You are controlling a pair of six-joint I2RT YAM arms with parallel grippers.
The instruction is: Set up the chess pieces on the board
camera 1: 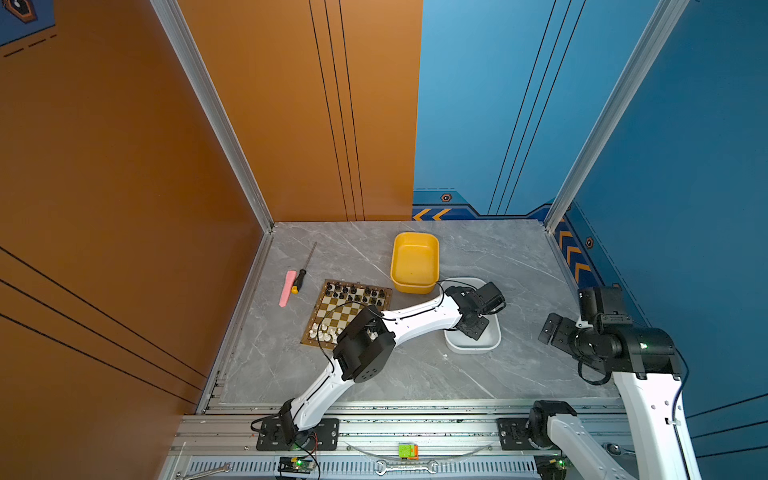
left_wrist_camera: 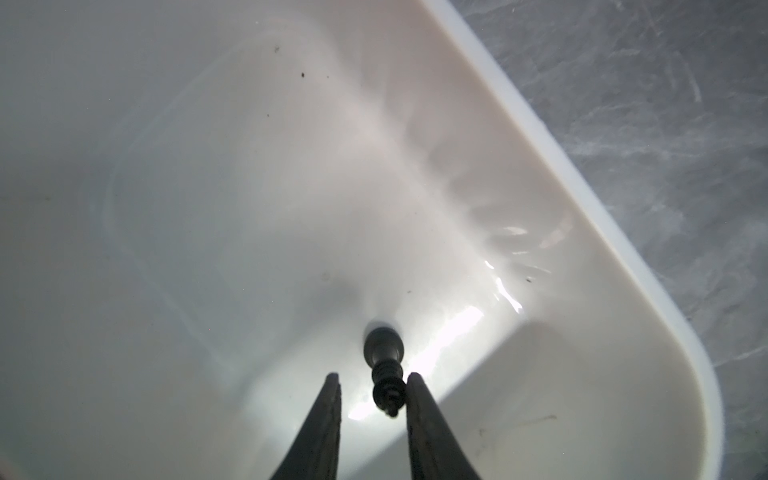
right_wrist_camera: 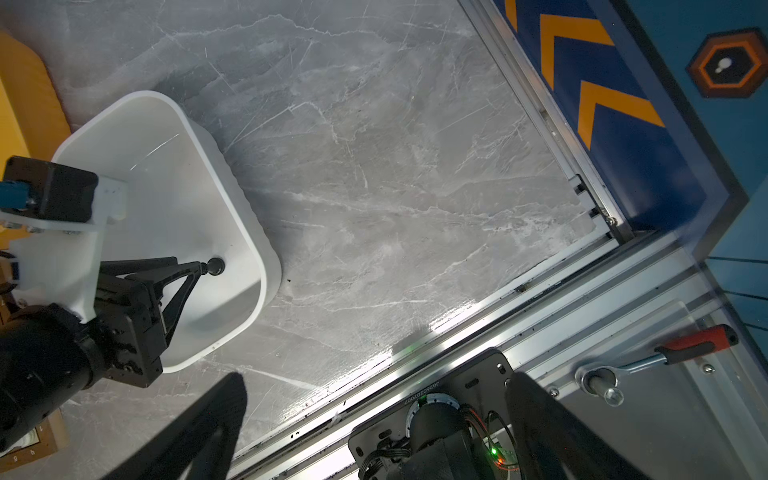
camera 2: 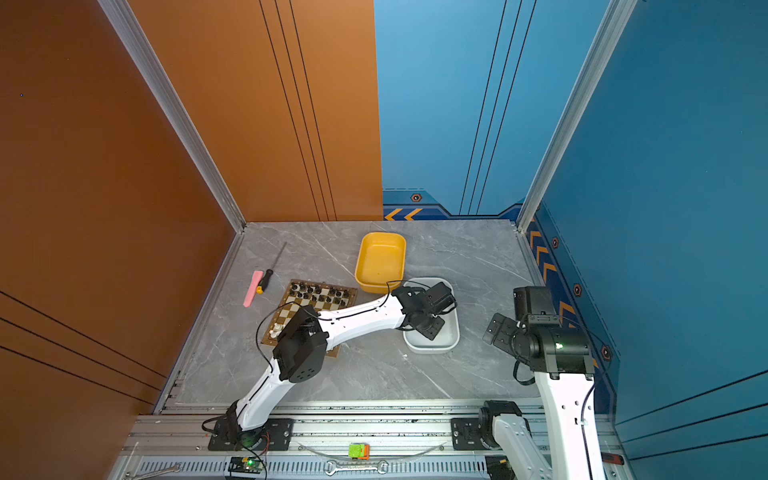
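Grey marble tabletop (right_wrist_camera: 374,187): inside a white tub (left_wrist_camera: 540,137), the left gripper (left_wrist_camera: 374,378) stands part-open, a black chess piece (left_wrist_camera: 383,353) between its fingertips, unclamped. The right gripper (right_wrist_camera: 376,380) gapes wide, empty. The board (camera 1: 340,311) sits well apart from both.

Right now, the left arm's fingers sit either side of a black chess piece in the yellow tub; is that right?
Not quite: the left fingers flank the black chess piece in the white tub, not the yellow tub; the left wrist view shows it.
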